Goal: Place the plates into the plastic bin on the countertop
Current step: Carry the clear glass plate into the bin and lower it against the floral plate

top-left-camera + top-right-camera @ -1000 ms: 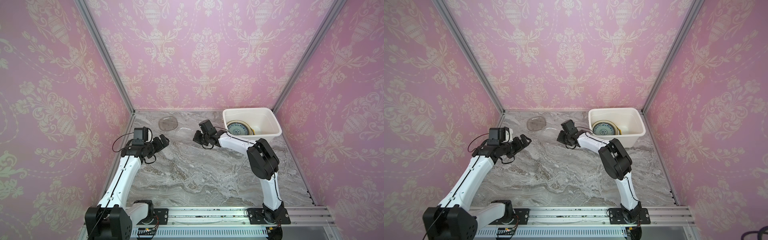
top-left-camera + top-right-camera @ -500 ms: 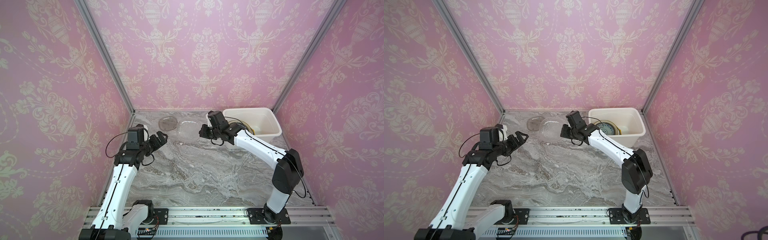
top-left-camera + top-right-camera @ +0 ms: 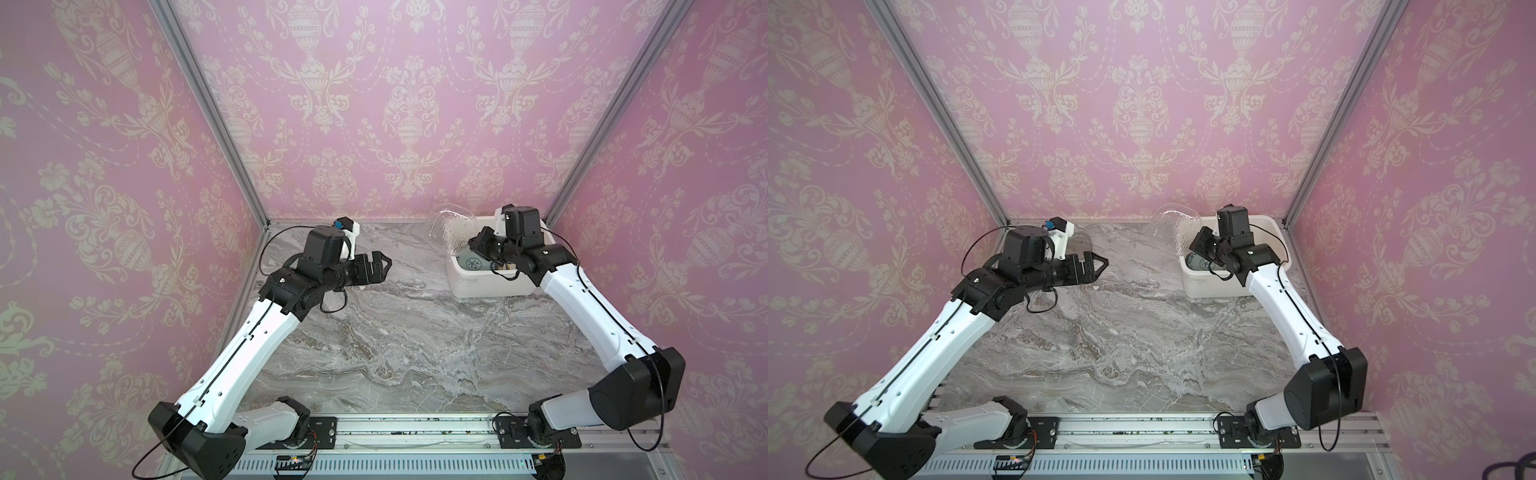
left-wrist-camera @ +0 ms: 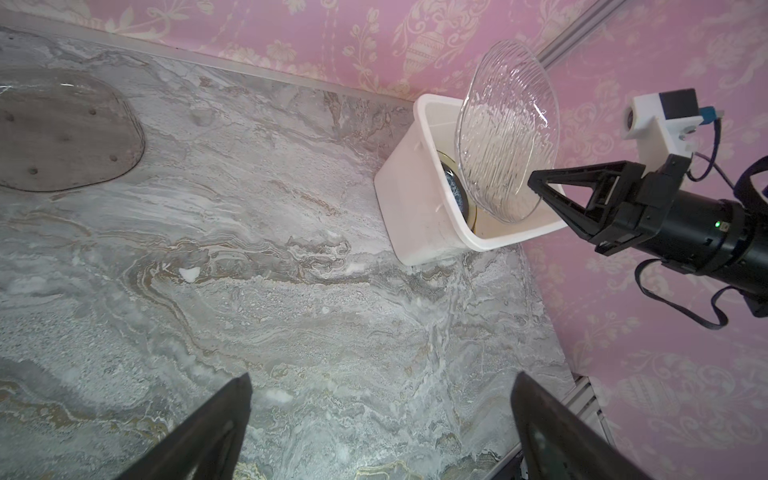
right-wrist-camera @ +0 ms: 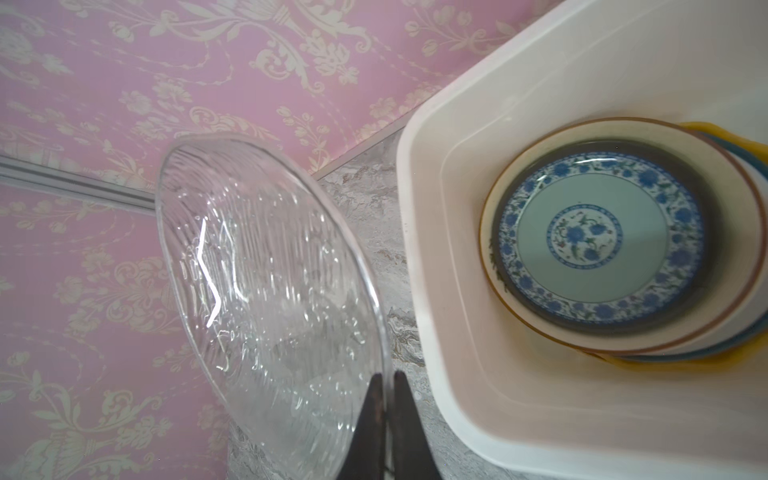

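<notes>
My right gripper (image 5: 387,378) pinches ribbed clear glass plate (image 5: 266,291) near white plastic bin (image 5: 436,257) holding stacked plates (image 5: 598,237); smoky glass plate (image 4: 62,129) waits far left; left gripper (image 4: 381,380) wide, empty.

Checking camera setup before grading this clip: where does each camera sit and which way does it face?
Top views: high in front, facing down and back over the countertop, plastic bin, both arms.
Left wrist: on the left arm, facing the bin; shows its open left hand and the right hand gripping the clear glass plate.
Right wrist: on the right arm, facing along its shut hand to that plate and the stacked plates in the bin.
Shared: both wrist views show the tilted plate by the bin.
</notes>
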Action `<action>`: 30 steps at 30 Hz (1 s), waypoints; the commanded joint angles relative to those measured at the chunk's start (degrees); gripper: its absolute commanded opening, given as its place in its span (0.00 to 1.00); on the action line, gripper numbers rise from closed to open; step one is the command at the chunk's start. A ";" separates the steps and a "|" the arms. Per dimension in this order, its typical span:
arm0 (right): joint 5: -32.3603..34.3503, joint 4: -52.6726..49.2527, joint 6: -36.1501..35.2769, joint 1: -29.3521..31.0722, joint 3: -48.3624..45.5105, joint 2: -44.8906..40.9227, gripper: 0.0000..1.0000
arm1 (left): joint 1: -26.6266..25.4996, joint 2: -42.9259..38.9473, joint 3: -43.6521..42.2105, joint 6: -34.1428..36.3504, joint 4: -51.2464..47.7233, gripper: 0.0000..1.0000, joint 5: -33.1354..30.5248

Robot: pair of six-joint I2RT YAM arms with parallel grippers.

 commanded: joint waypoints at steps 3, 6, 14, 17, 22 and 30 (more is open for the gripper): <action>-1.65 2.23 7.05 -6.28 -6.25 -4.65 0.00 | -5.77 5.95 5.45 2.28 -0.69 0.99 -5.68; -1.69 4.72 10.17 -9.34 -8.85 -5.75 0.00 | -8.54 9.66 8.34 1.90 -0.46 0.99 -6.20; -3.01 4.11 6.72 -14.08 -5.88 0.38 0.00 | -13.78 16.01 13.51 2.57 -1.01 0.99 -6.64; -3.85 0.27 -1.57 -14.83 -0.92 5.16 0.01 | -14.45 17.19 14.78 3.53 -2.26 0.99 -6.46; -3.71 -7.31 -14.16 -16.35 5.25 11.01 0.00 | -14.49 17.95 16.10 4.05 -4.42 0.99 -5.99; -7.74 -9.37 -21.73 -17.60 7.12 16.06 0.01 | -14.49 21.40 22.15 7.17 -11.66 0.99 -5.00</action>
